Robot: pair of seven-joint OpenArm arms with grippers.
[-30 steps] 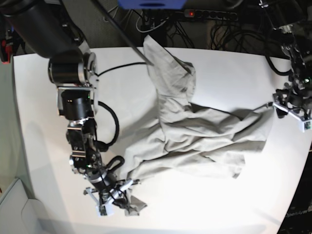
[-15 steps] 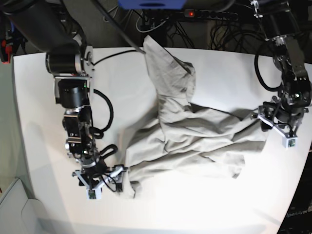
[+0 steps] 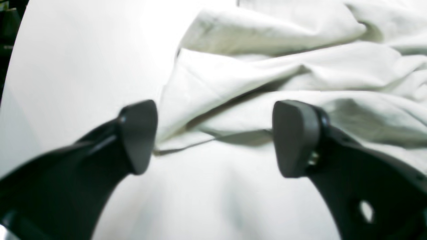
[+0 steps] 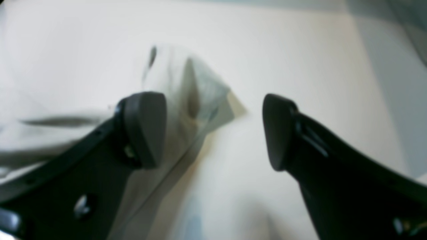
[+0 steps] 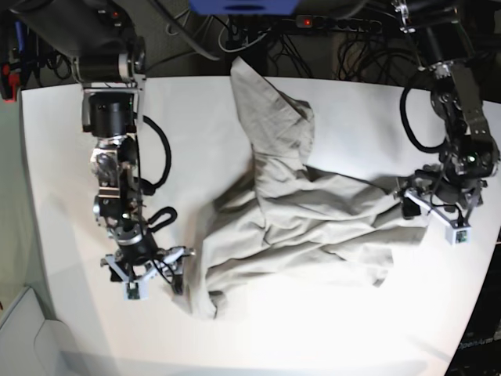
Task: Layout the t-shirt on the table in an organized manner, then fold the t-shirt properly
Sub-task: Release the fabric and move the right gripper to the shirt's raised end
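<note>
The pale grey-beige t-shirt [image 5: 313, 211] lies crumpled across the middle of the white table [image 5: 329, 337], one part reaching toward the far edge. My left gripper [image 5: 433, 219] stands open at the shirt's right edge. In the left wrist view the left gripper [image 3: 217, 140] has the t-shirt [image 3: 267, 73] hem just ahead of its fingertips, over the bare table [image 3: 66, 66]. My right gripper [image 5: 149, 276] is open beside the shirt's near-left corner. In the right wrist view the right gripper [image 4: 211, 130] holds nothing, and a t-shirt [image 4: 190, 86] corner lies on the table [image 4: 300, 50] past its left finger.
Cables and a power strip [image 5: 337, 23] lie beyond the table's far edge. The right arm's black cable [image 5: 160, 157] loops above the table on the left. A white bin corner [image 5: 23, 333] sits off the table at the lower left.
The right gripper opened, let go of the shirt's near-left corner and pulled back to the left. The left gripper moved in over the shirt's right edge and opened wider.
</note>
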